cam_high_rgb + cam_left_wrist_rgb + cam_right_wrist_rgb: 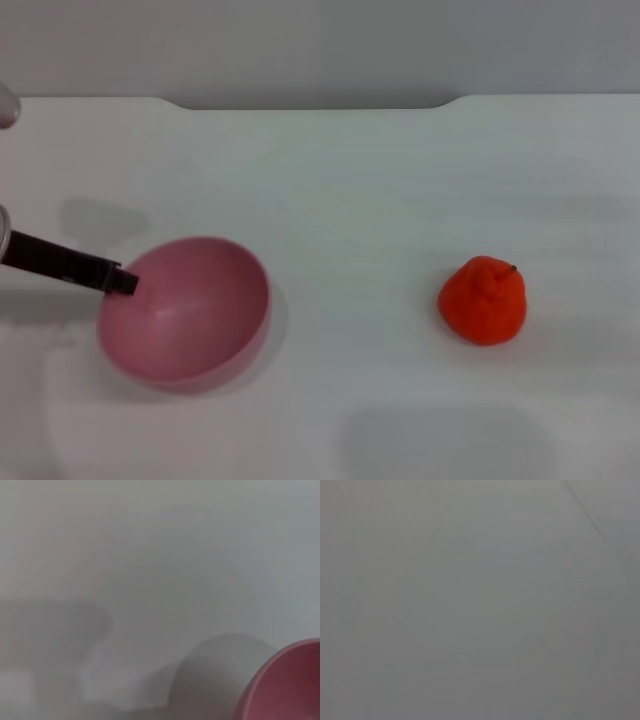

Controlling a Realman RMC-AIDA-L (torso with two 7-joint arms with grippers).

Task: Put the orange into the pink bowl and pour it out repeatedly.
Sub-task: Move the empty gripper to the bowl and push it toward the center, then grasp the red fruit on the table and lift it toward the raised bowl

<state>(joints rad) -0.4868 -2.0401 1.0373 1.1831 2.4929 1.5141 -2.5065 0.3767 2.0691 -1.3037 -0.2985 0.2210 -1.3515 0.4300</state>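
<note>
A: Head view?
B: The left tool (pixel 122 282) grips the near rim of the tilted pink bowl (pixel 190 315); the orange (pixel 484 300) lies well off to its right on the counter (pixel 350 180).
A: Wrist views?
B: Left: bowl rim. Right: bare counter, no right tool.

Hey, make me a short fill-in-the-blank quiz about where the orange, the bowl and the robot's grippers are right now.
1. The orange sits on the white table, to the robot's ____ of the pink bowl.
2. The pink bowl is tilted and holds ____.
3. The left gripper touches the bowl's ____.
4. The head view shows no ____ gripper.

Missing words: right; nothing; rim; right
</note>
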